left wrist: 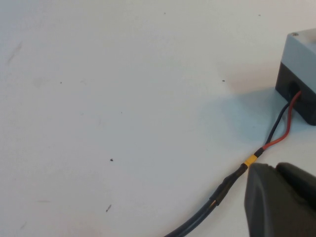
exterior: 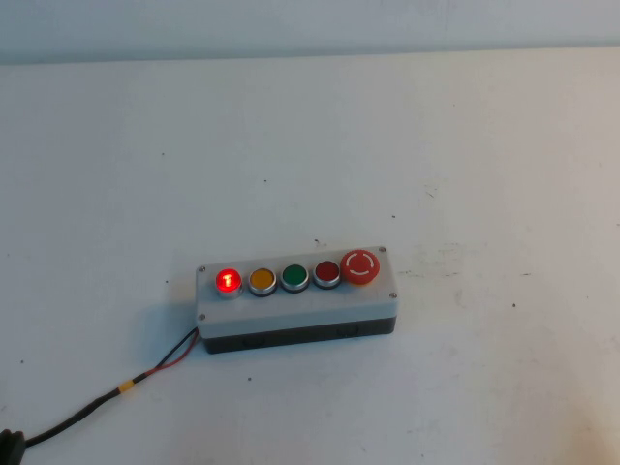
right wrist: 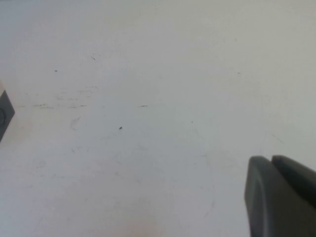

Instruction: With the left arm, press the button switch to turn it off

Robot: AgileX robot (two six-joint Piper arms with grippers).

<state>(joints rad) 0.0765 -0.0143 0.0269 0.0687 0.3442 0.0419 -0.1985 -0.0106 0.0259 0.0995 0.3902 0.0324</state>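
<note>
The button switch (exterior: pixel 228 281) glows bright red at the left end of the row on the grey box (exterior: pixel 291 308), which lies on the white table. Only the tip of my left gripper shows in the high view. In the left wrist view my left gripper (left wrist: pixel 275 168) is shut and empty. It hangs over the box's cable (left wrist: pixel 232 180), short of the box's left end (left wrist: pixel 301 54); the buttons are out of that view. My right gripper (right wrist: pixel 271 159) is shut and empty over bare table, with a corner of the box (right wrist: pixel 4 114) at the picture's edge.
On the box, rightward from the lit button, are a yellow button (exterior: pixel 263 281), a green button (exterior: pixel 294 277), a darker red button (exterior: pixel 327 272) and a large red mushroom button (exterior: pixel 359 266). A black and red cable (exterior: pixel 145 373) runs from the box's left end toward the front left.
</note>
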